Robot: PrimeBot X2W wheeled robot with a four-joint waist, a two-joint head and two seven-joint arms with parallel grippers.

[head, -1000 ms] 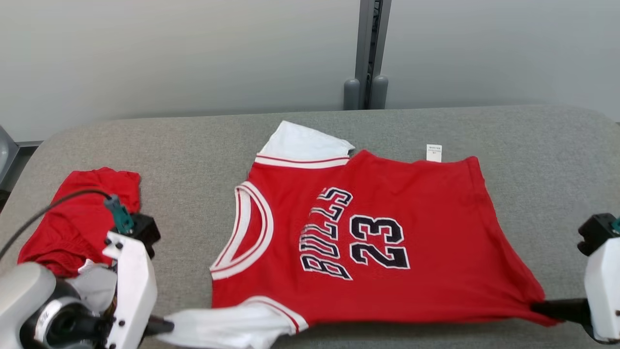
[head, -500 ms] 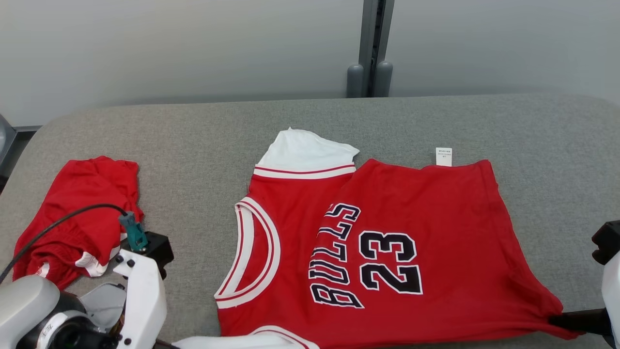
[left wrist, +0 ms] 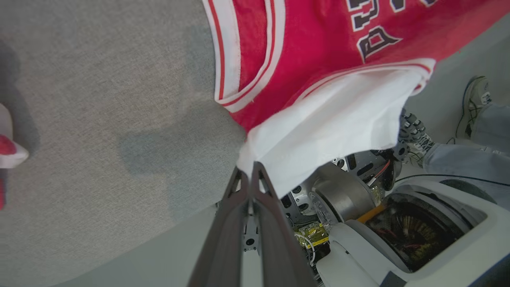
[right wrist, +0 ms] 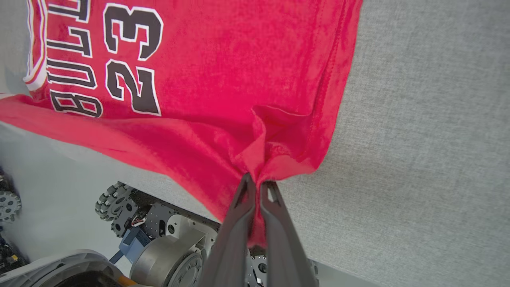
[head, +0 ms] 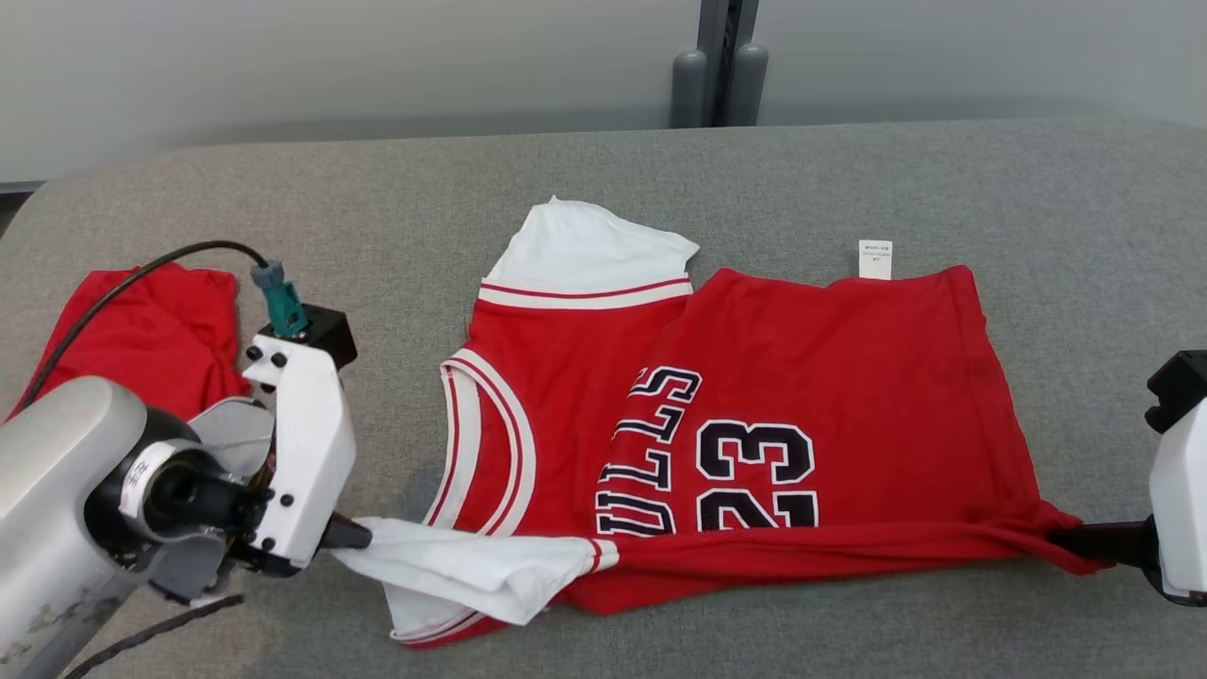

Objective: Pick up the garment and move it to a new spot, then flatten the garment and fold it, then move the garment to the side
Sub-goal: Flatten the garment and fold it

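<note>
Holds red jersey (head: 801, 377) spread mid-surface (head: 283, 179), near edge raised off it. Pinches white sleeve tight in left claw (head: 356, 538) at surface's near edge; pinches red hem corner tight in right claw (head: 1058, 540) along same edge. From head, takes in second red garment (head: 160, 330) at surface's left end. From left wrist, catches a person's shoe (left wrist: 474, 99) beyond surface edge; from right wrist, wheeled base (right wrist: 115, 207) below it

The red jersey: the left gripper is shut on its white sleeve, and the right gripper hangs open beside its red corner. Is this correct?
Not for the right gripper: the right wrist view shows it shut on the bunched red corner of the jersey, not open beside it. The left gripper is indeed shut on the white sleeve.
</note>
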